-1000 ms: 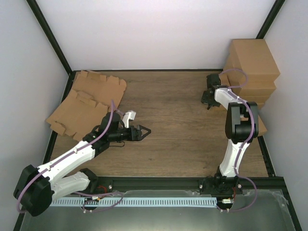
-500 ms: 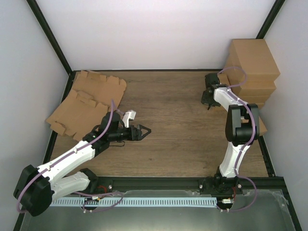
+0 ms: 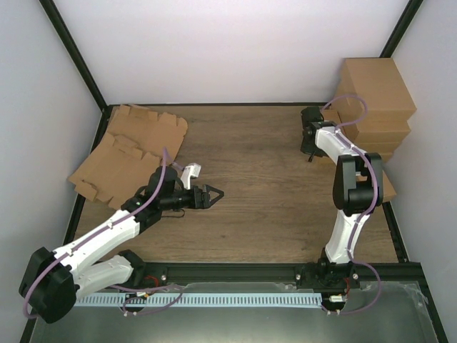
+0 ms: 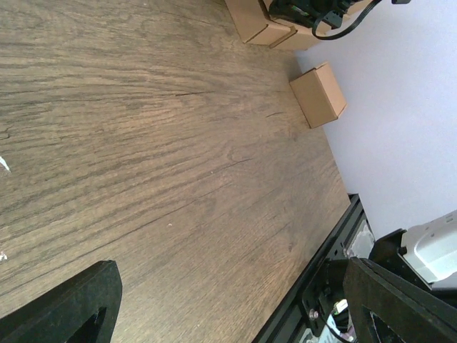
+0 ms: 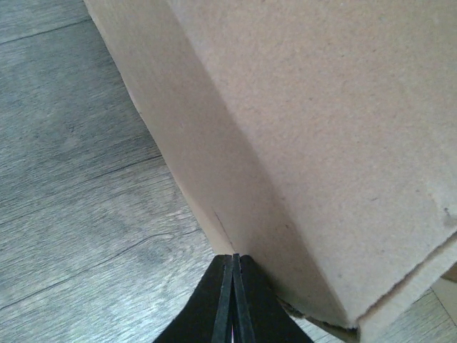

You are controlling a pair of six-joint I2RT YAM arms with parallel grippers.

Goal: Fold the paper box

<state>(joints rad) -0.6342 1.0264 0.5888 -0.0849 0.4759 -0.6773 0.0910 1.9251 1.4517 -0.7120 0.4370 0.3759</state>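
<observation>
Flat brown die-cut paper box sheets (image 3: 132, 146) with notched flaps lie overlapping at the far left of the table. My left gripper (image 3: 213, 193) is open and empty, right of the sheets, over bare wood; in the left wrist view (image 4: 232, 286) its jaws stand wide apart with nothing between them. My right gripper (image 3: 309, 151) is at the far right, beside a stack of brown boxes (image 3: 375, 100). In the right wrist view (image 5: 233, 259) its fingers are pressed together, with the tips at the lower edge of a cardboard box (image 5: 321, 143).
A small folded brown box (image 4: 318, 94) stands by the right wall, partly hidden behind the right arm in the top view (image 3: 390, 189). Black frame rails (image 3: 235, 270) edge the wooden table. White walls close the back and sides.
My right gripper has shifted slightly, beside the stack. My left gripper has barely moved.
</observation>
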